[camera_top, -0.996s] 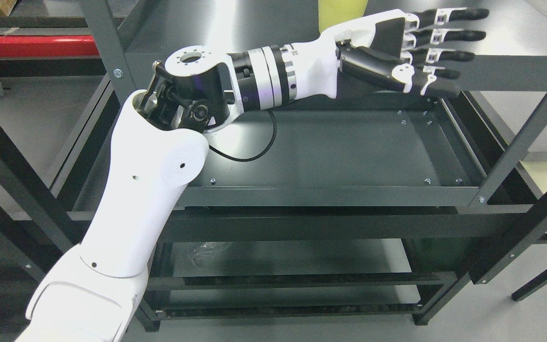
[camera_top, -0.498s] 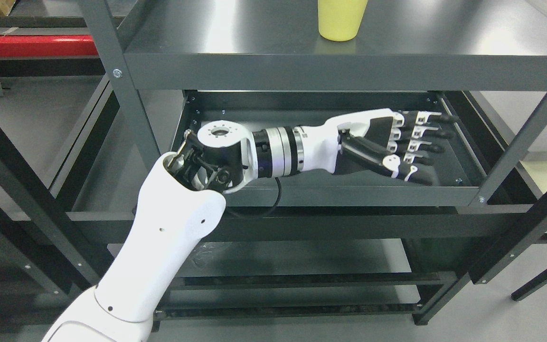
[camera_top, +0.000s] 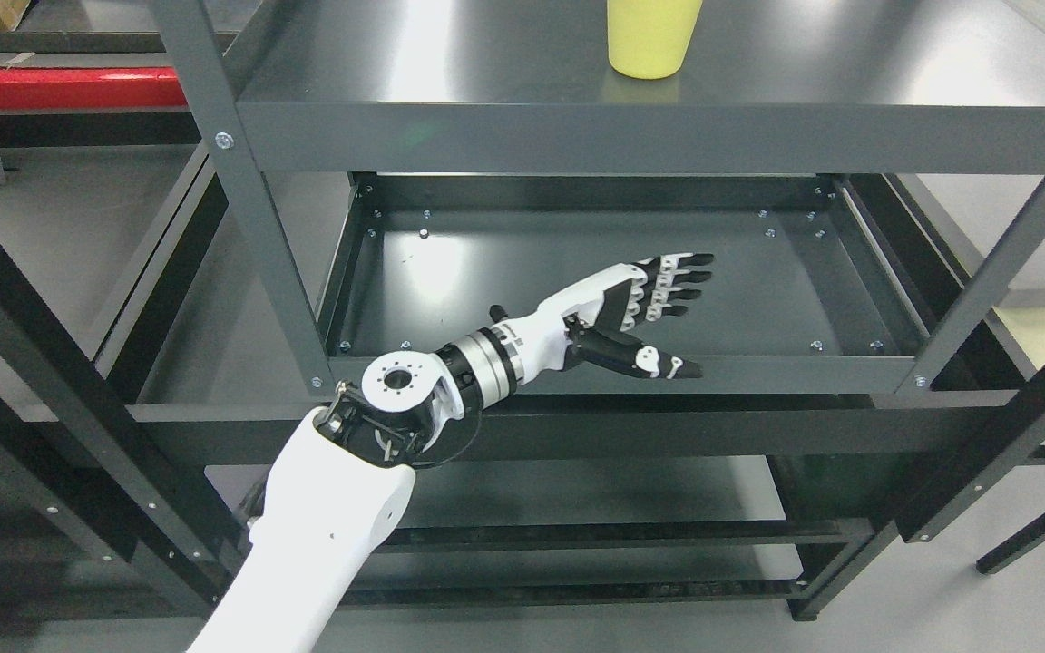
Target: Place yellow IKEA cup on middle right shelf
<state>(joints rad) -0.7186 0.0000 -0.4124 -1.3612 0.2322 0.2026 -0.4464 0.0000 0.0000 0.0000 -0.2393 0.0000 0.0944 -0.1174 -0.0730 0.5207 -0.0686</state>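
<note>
Yellow cup (camera_top: 651, 38); dark grey shelf (camera_top: 631, 136); white-black left hand (camera_top: 636, 317); possibly red beam (camera_top: 60, 88).

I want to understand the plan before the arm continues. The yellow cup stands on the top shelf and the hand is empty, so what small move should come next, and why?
Probably draw the left hand back to the left, away from the yellow plastic cup on the dark grey metal top shelf. The hand is open, holds nothing, and hangs low at the front edge of the empty shelf tray below, far from the cup.
</note>
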